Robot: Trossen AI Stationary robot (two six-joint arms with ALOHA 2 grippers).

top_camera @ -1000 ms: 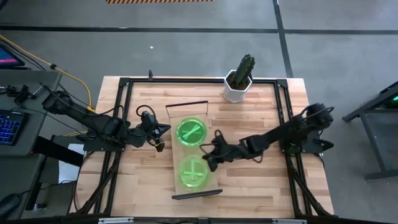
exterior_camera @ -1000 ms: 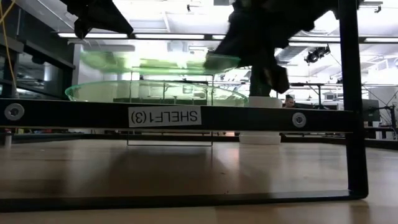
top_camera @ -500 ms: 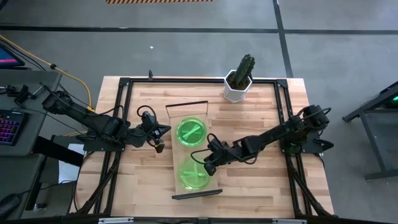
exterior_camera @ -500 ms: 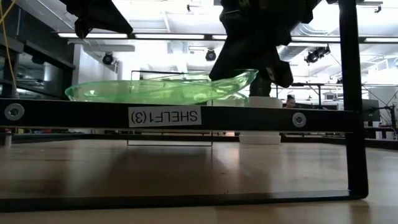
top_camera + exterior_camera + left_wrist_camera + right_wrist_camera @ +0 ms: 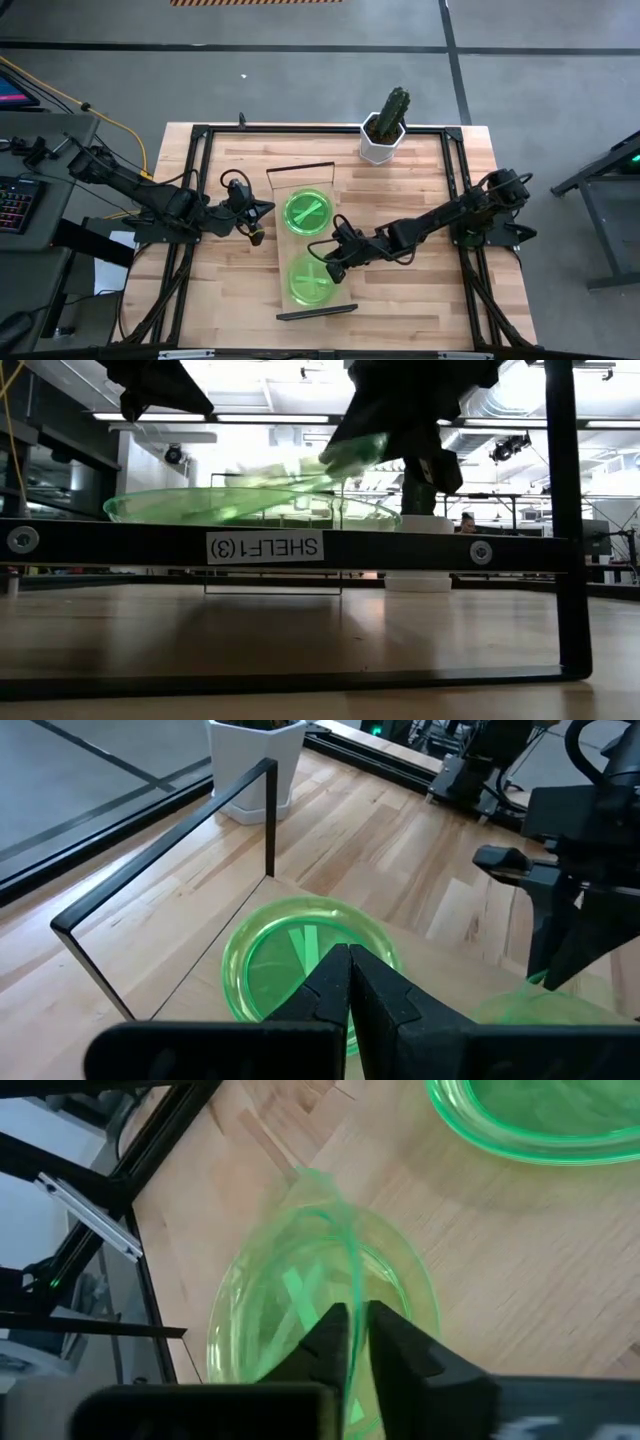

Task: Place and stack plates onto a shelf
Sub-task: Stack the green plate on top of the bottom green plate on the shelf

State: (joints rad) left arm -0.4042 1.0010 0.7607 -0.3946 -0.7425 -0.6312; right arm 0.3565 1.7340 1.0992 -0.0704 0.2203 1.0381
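A tilted green plate (image 5: 300,478) is hanging over the plate (image 5: 310,283) lying on the shelf (image 5: 296,304) end nearer the worktop's (image 5: 420,290) front edge, its rim pinched between the right gripper's (image 5: 331,263) fingers (image 5: 330,1332). A second stack (image 5: 306,212) is lying nearer the back edge, beside the left gripper (image 5: 262,213), its fingers (image 5: 385,1000) pressed together.

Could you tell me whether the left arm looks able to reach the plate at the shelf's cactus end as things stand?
Probably yes: the left gripper, shut, sits beside that plate, with nothing between them.
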